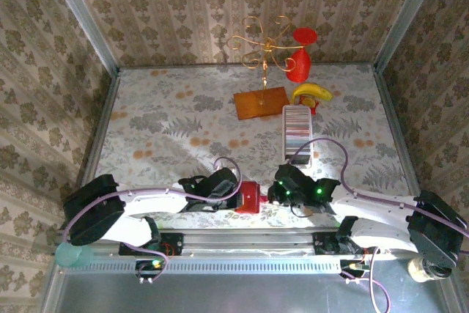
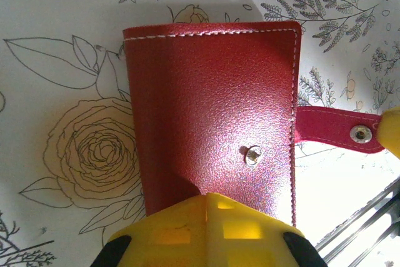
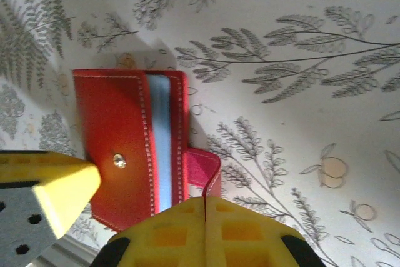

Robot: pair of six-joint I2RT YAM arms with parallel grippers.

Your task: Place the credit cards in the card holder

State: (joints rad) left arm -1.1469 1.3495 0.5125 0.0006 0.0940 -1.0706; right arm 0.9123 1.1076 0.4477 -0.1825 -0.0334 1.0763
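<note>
Bench (image 1: 161, 130): floral cloth over the whole work surface. Everything the task needs lies in its right half.
White tray (image 1: 284, 133): long and narrow, mid-table just behind the right pincer, with the row of credit cards (image 1: 298, 130) standing on edge inside it. None of them has been lifted out yet.
Card holder (image 1: 249, 197): red, lying flat near the front edge between the two arms. Its cover is down, and the right wrist view shows a strip of blue-grey pocket (image 3: 161, 142) along one side.
Left pincer (image 2: 206, 220): shut, with its tips pressing on top of the card holder (image 2: 212, 110), pinning it.
Right pincer (image 3: 205, 214): closed on the snap tab (image 3: 203, 170), which bends up into the fingers.
Snap tab (image 2: 331, 128): unfastened, its cap lying clear of the stud (image 2: 252, 155) on the cover.
Step in hand: most likely fastening the holder by bringing the tab over to the stud.
Doing it well: keep the left pincer fixed as an anchor. Bring the tab up and over the cover, and press its cap onto the stud. Pulling hard risks dragging the holder out from under the left fingers.
</note>
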